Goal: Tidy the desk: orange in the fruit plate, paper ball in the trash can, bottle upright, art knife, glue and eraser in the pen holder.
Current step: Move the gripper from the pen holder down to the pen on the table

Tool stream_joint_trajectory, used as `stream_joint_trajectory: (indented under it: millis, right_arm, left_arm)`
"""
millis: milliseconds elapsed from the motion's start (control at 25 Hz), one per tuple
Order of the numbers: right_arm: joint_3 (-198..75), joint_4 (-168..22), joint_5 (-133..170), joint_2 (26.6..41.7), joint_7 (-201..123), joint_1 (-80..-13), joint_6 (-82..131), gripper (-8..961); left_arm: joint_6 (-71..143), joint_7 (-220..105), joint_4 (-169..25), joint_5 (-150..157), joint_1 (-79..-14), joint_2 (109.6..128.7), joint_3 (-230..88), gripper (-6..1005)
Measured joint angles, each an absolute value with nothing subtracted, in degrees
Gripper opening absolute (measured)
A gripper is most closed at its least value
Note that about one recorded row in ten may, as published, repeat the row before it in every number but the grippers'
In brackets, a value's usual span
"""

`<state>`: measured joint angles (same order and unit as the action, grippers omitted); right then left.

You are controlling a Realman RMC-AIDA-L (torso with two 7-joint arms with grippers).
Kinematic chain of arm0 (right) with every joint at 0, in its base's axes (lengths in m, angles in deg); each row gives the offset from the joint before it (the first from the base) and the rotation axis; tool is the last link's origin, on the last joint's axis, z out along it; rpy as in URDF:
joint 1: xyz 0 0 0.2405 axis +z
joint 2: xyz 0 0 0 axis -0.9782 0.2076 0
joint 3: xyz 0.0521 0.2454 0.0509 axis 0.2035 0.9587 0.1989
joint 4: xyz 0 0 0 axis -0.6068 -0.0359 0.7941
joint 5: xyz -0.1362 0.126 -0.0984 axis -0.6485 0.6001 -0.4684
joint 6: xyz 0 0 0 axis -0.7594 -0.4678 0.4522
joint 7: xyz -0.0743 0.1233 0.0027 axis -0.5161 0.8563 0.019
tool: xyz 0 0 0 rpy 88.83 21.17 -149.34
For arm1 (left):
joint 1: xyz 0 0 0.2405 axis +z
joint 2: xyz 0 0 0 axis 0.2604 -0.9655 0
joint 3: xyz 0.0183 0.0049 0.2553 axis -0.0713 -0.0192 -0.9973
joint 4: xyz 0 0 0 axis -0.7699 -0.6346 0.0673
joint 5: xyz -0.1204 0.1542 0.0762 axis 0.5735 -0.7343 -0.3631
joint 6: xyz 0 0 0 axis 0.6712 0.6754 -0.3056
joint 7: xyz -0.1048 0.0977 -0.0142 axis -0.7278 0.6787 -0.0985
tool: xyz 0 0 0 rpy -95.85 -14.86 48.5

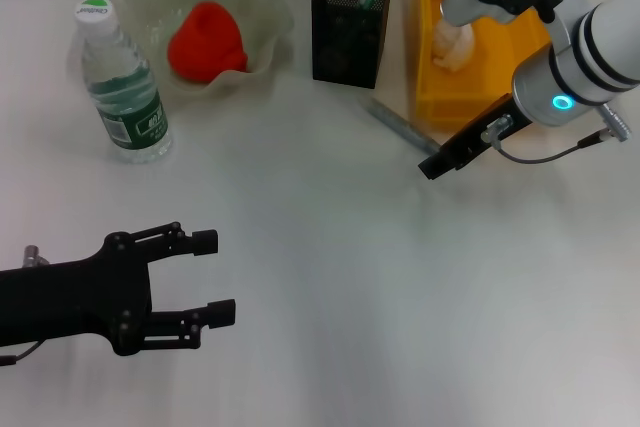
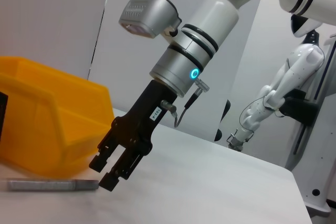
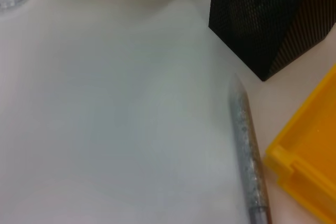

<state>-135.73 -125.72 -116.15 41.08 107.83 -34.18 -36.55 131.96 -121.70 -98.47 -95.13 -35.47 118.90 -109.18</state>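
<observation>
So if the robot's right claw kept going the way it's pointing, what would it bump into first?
Most likely the gray art knife lying on the table beside the yellow trash can. The open right gripper points down at the end of it, almost touching. How big the gap is, I can't tell.

Pen holder [image 1: 349,35]: black wire mesh. Trash can [image 1: 470,87]: glossy yellow plastic. Bottle [image 1: 122,87]: clear plastic. Table [image 1: 350,277]: smooth, matt white.

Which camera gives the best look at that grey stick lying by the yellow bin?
The right wrist view: the grey stick is seen close up, beside the yellow bin. The head view shows it small; the left wrist view shows it side-on.
</observation>
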Motion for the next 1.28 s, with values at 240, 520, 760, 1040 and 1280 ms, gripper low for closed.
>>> stream_joint_trajectory:
  millis: [240,520,760,1040,1280]
  right_arm:
    - [-137.25,-124.34,-115.79,41.09,107.83,-34.19,-34.12,633]
    - [-137.8,-123.44,-115.75,41.09,107.83,-34.28,-33.19,633]
    - [-138.13,-122.9,-115.75,41.15,107.83,-34.24,-32.17,495]
    - [-138.15,-122.55,-115.75,41.18,107.83,-34.28,-31.44,393]
    - [-138.48,-122.05,-115.98,41.18,107.83,-34.25,-30.59,368]
  left_arm:
    - [132.16,-121.67,-98.49,-95.11,-35.49,118.79,-109.06,860]
    - [132.25,-121.52,-98.53,-95.1,-35.55,118.74,-109.07,861]
    - [132.25,-121.53,-98.53,-95.1,-35.56,118.71,-109.07,861]
    - [132.24,-121.69,-98.53,-95.01,-35.58,118.67,-109.07,860]
    - [132.26,-121.7,-98.53,-94.85,-35.57,118.67,-109.07,860]
